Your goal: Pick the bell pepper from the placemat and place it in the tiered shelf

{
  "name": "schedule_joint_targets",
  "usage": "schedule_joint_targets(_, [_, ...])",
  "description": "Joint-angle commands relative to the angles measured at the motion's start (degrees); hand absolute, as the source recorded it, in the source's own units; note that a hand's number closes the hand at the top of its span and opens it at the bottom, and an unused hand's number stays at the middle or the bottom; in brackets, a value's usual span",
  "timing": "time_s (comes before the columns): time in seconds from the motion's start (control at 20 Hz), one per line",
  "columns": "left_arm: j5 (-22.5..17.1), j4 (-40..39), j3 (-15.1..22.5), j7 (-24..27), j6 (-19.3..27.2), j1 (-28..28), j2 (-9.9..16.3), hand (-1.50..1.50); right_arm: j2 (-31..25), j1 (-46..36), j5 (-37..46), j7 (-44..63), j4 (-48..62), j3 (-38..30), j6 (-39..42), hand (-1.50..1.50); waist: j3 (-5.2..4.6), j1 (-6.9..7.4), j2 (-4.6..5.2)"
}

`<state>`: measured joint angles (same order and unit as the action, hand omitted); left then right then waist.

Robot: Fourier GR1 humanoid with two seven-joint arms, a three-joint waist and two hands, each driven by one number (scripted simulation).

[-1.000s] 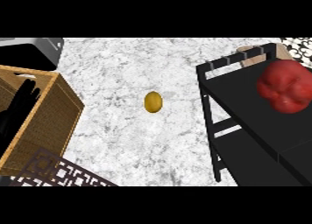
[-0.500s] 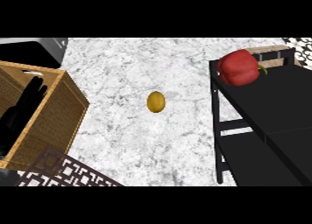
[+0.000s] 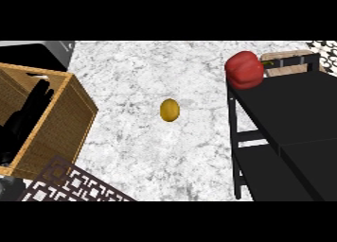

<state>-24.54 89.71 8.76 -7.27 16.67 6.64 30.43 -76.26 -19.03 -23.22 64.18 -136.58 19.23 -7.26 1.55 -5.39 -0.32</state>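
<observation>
The red bell pepper [image 3: 244, 70] sat at two o'clock, on the far left corner of the black tiered shelf [image 3: 297, 111], apparently delivered there. A black hand [image 3: 28, 111] showed at nine o'clock, over the wicker basket [image 3: 59, 127]; whether open or closed, I couldn't tell. No right hand appeared.

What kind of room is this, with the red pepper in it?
Probably a kitchen. There is a marble counter with a red bell pepper at the top corner of a black tiered shelf, a woven basket and a small yellow fruit.
</observation>
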Motion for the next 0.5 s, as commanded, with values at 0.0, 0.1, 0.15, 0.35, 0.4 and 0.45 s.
schedule_joint_targets(0.0, [0.2, 0.3, -0.2, -0.3, 0.0, 0.4, 0.0, 0.00, -3.0, -3.9, -3.1, 10.6, -13.6, -4.6, -5.0, -1.50, -2.01, 0.23, -1.74])
schedule_joint_targets(0.1, [0.2, -1.3, 0.2, 0.8, -1.0, -0.2, -0.4, 0.00, -3.6, -4.5, -3.2, 10.3, -14.0, -3.9, -5.1, -1.50, -2.06, -0.37, -1.70])
schedule_joint_targets(0.15, [0.3, 0.6, 0.3, -1.7, 0.2, 2.6, -0.3, 0.00, -3.2, -4.9, -3.4, 10.8, -13.2, -3.9, -6.2, -1.50, -1.88, 0.35, -1.40])
schedule_joint_targets(0.35, [0.3, -0.6, 0.4, -1.7, -0.1, 1.9, -0.6, 0.00, -4.4, -7.0, -4.1, 11.6, -13.2, -2.9, -6.9, -1.50, -2.00, 0.48, -1.48])
schedule_joint_targets(0.4, [-0.5, -2.3, -0.6, 0.1, -1.4, 1.4, -0.7, 0.00, -4.1, -6.5, -3.0, 11.9, -13.2, -2.0, -8.2, -1.50, -1.98, 0.75, -1.16])
schedule_joint_targets(0.45, [-0.5, -0.9, -0.6, -1.6, -0.9, 2.9, -0.4, 0.00, -4.0, -7.2, -3.1, 12.1, -13.3, -1.4, -8.4, -1.50, -1.96, 1.08, -1.26])
